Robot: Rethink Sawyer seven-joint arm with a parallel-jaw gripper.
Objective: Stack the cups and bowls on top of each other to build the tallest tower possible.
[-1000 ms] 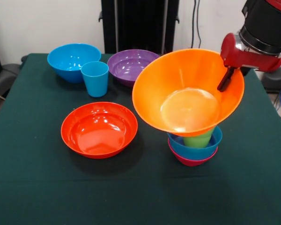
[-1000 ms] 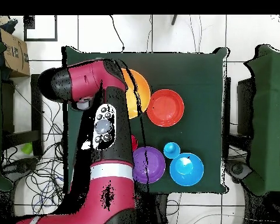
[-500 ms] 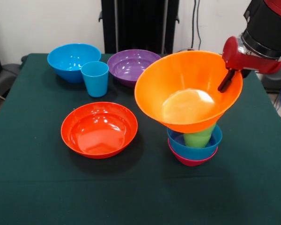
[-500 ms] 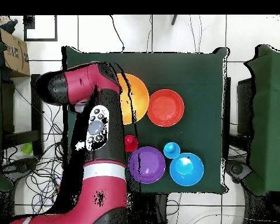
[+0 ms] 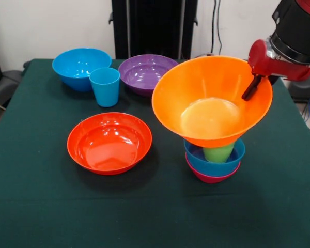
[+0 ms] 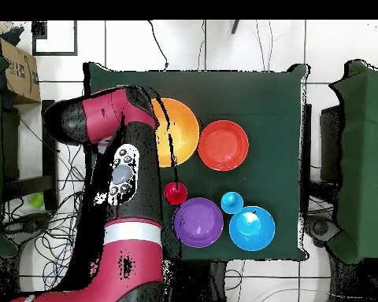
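Observation:
The tower stands right of centre: a small magenta bowl (image 5: pixel 209 179), a small blue bowl (image 5: pixel 212 166), a lime green cup (image 5: pixel 218 153), and the very large yellow-orange bowl (image 5: pixel 212 103) on top, tipped toward the camera. My gripper (image 5: pixel 249 93) is shut on that bowl's far right rim, one finger inside it. In the overhead view the arm covers the gripper; the yellow-orange bowl (image 6: pixel 180 130) shows beside it. The red cup (image 6: pixel 176 193) shows only in the overhead view.
A red-orange bowl (image 5: pixel 109 142) sits left of the tower. A light blue cup (image 5: pixel 105 87), a large blue bowl (image 5: pixel 80 64) and a purple bowl (image 5: pixel 144 71) stand at the far side of the green table (image 5: pixel 41 206).
The yellow-orange bowl has shifted slightly right and tipped nearer to level on the green cup. In the overhead view the arm has swung aside, uncovering the red cup.

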